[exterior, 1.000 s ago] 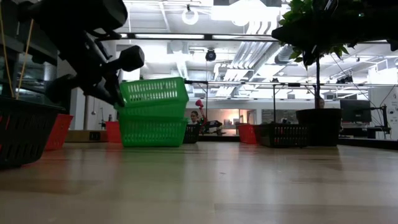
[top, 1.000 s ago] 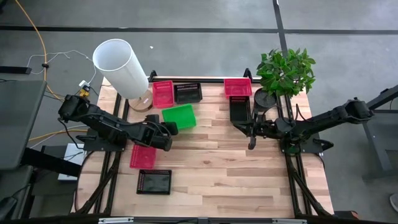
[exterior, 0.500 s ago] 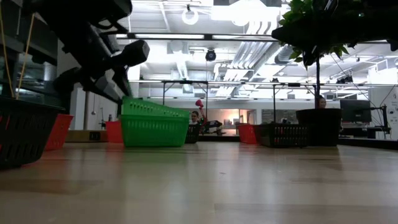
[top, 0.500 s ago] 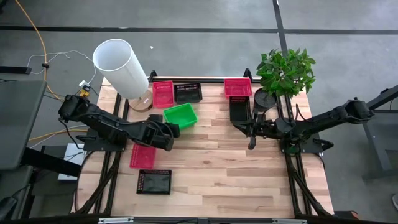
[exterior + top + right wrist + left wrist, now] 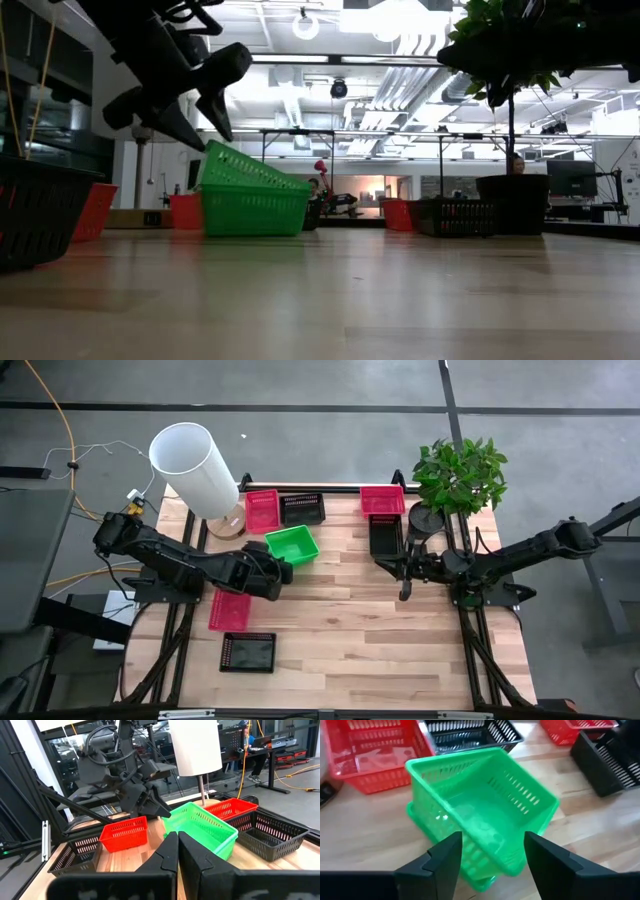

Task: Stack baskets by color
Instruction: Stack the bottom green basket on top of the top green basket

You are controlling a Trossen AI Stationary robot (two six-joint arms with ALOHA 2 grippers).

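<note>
Two green baskets sit left of the table's middle. The upper one (image 5: 490,795) lies tilted in the lower one (image 5: 250,212), one end raised on its rim. My left gripper (image 5: 492,857) hovers open just above and on the near side of them, also seen in the low view as my left gripper (image 5: 195,120), touching nothing. My right gripper (image 5: 404,588) stands shut at the right of the middle, near a black basket (image 5: 385,534). Pink-red baskets (image 5: 262,510), (image 5: 382,500), (image 5: 229,610) and black baskets (image 5: 302,508), (image 5: 248,652) lie singly around.
A tall white cylinder (image 5: 195,468) stands at the far left corner. A potted plant (image 5: 460,475) in a black pot (image 5: 425,520) stands at the far right. Bare wood (image 5: 350,630) shows in the near middle and near right of the table.
My left gripper has opened and let go of the upper green basket, then risen and rolled its wrist. The basket has dropped from above the lower green one into it and now lies tilted there.
</note>
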